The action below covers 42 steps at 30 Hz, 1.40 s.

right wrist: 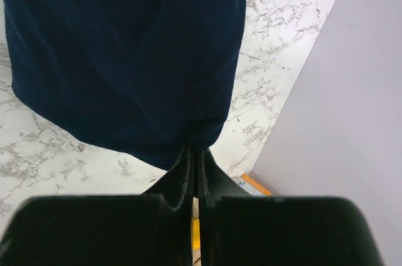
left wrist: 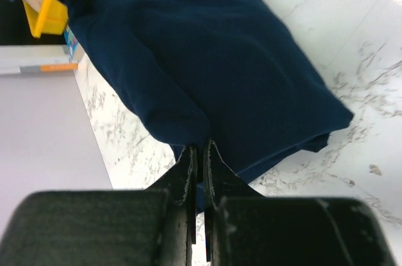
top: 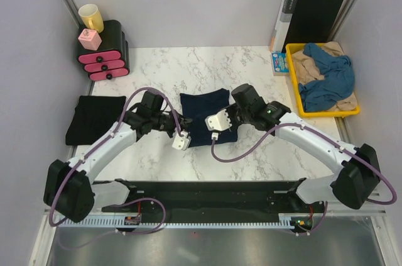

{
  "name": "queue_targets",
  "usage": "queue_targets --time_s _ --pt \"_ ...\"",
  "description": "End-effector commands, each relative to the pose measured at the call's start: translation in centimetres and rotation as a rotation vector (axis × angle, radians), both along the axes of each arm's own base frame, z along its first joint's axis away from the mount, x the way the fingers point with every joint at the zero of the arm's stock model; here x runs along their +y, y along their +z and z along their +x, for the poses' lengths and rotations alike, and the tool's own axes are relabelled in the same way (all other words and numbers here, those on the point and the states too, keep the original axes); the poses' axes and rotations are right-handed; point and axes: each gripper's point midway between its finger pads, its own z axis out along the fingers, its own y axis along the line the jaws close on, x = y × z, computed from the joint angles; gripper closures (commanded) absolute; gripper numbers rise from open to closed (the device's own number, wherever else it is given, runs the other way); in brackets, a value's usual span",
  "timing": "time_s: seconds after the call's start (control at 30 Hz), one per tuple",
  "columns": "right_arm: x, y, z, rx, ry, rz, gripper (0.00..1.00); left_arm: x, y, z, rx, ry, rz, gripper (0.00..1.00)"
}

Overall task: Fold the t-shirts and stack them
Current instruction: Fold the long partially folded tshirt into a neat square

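The dark navy t-shirt (top: 204, 110) is held up by both grippers over the middle of the marble table (top: 188, 68). My left gripper (left wrist: 202, 148) is shut on its left edge, with navy cloth (left wrist: 207, 58) pinched between the fingers. At the shirt's right side my right gripper (right wrist: 196, 151) is shut on the navy hem (right wrist: 125, 58). From above, the left gripper (top: 186, 131) and right gripper (top: 226, 126) hold the shirt between them. A black t-shirt (top: 94, 118) lies folded at the left. A medium-blue t-shirt (top: 330, 77) and a beige one (top: 308, 65) sit crumpled in the yellow tray (top: 294, 87).
A black orange-edged folder (top: 311, 17) leans against the back wall behind the tray. At the back left stands a pink-and-black drawer unit (top: 103, 55) carrying a yellow mug (top: 91, 17) and a pink cube (top: 90, 39). Purple cables loop beside both arms.
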Motion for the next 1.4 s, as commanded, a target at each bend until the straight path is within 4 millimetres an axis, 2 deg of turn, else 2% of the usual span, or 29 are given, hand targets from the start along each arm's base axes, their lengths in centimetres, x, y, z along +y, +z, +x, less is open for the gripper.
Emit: queue_targets --time_s 0.0,0.03,0.13,0.23,0.5,0.63,0.7,0.73,0.8,0.83,0.9,1.0,1.07,1.37 --pt "1.1 2.6 2.5 -0.107 -0.012 0.061 1.0 -0.1 0.0 4.5 -0.034 0.093 -0.031 0.98" --pt "1.3 2.9 3.0 -0.122 -0.017 0.076 1.0 -0.3 0.5 5.4 -0.054 0.1 -0.04 0.98" --pt "1.2 2.7 4.1 -0.151 -0.046 0.085 1.0 -0.1 0.1 7.4 -0.065 0.127 -0.036 0.98" --pt "1.1 2.0 5.0 -0.167 -0.065 0.087 1.0 -0.1 0.1 8.6 -0.085 0.141 -0.05 0.98" --pt "1.2 0.7 7.8 -0.204 -0.111 0.121 1.0 -0.3 0.7 10.6 -0.122 0.154 -0.071 0.98" --pt "1.9 -0.8 9.3 -0.205 -0.122 0.13 1.0 -0.1 0.5 11.2 -0.124 0.161 -0.066 0.98" --pt "2.2 -0.8 10.1 -0.222 -0.13 0.142 1.0 0.0 0.0 11.4 -0.119 0.166 -0.056 0.98" --pt "2.4 -1.6 10.5 -0.212 -0.134 0.135 1.0 0.1 -0.3 11.4 -0.115 0.169 -0.052 0.98" --pt "2.6 -1.4 11.5 -0.232 -0.153 0.152 1.0 0.4 -0.9 11.6 -0.118 0.172 -0.037 0.98" --pt "2.6 -2.1 11.8 -0.221 -0.158 0.141 1.0 0.6 -1.5 11.6 -0.109 0.173 -0.025 0.98" --pt "2.8 -1.7 12.7 -0.237 -0.177 0.163 1.0 0.9 -2.2 11.8 -0.11 0.173 -0.01 0.98" --pt "2.7 -2.3 13.6 -0.23 -0.199 0.169 1.0 1.0 -3.1 12.6 -0.095 0.179 0.002 0.98" --pt "2.5 -2.7 14.1 -0.223 -0.212 0.169 1.0 1.3 -4.3 13.1 -0.07 0.19 0.017 0.98" --pt "1.4 -4.0 15.3 -0.214 -0.25 0.171 1.0 1.2 -6.4 15.5 -0.052 0.192 0.039 0.98"
